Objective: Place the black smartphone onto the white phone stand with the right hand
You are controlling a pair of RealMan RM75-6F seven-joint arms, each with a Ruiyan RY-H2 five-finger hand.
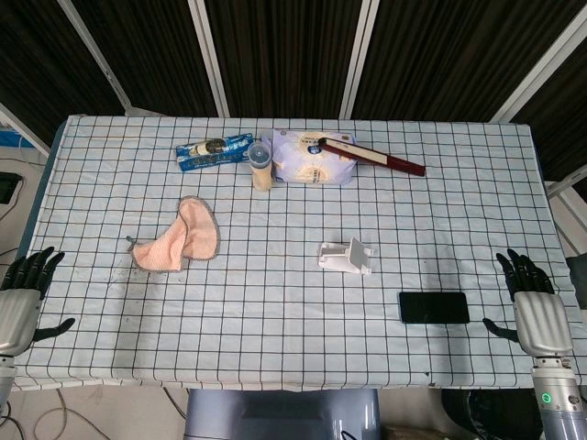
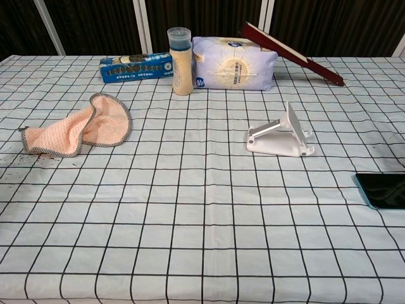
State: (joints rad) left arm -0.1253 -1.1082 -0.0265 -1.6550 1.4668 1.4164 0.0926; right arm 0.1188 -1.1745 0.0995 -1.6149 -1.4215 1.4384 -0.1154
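The black smartphone (image 1: 433,307) lies flat on the checked tablecloth near the front right; in the chest view only its left part (image 2: 381,190) shows at the right edge. The white phone stand (image 1: 347,258) (image 2: 281,137) sits upright-angled a little left and behind the phone. My right hand (image 1: 530,298) hovers at the table's right edge, to the right of the phone, fingers spread and holding nothing. My left hand (image 1: 25,295) hangs at the left edge, fingers apart and empty. Neither hand shows in the chest view.
A pink cloth (image 1: 180,236) (image 2: 81,126) lies crumpled at mid-left. Along the back stand a blue packet (image 1: 214,151), a small bottle (image 1: 260,166) (image 2: 181,61), a white pouch (image 1: 314,157) (image 2: 235,62) and a dark red folded fan (image 1: 371,156) leaning on it.
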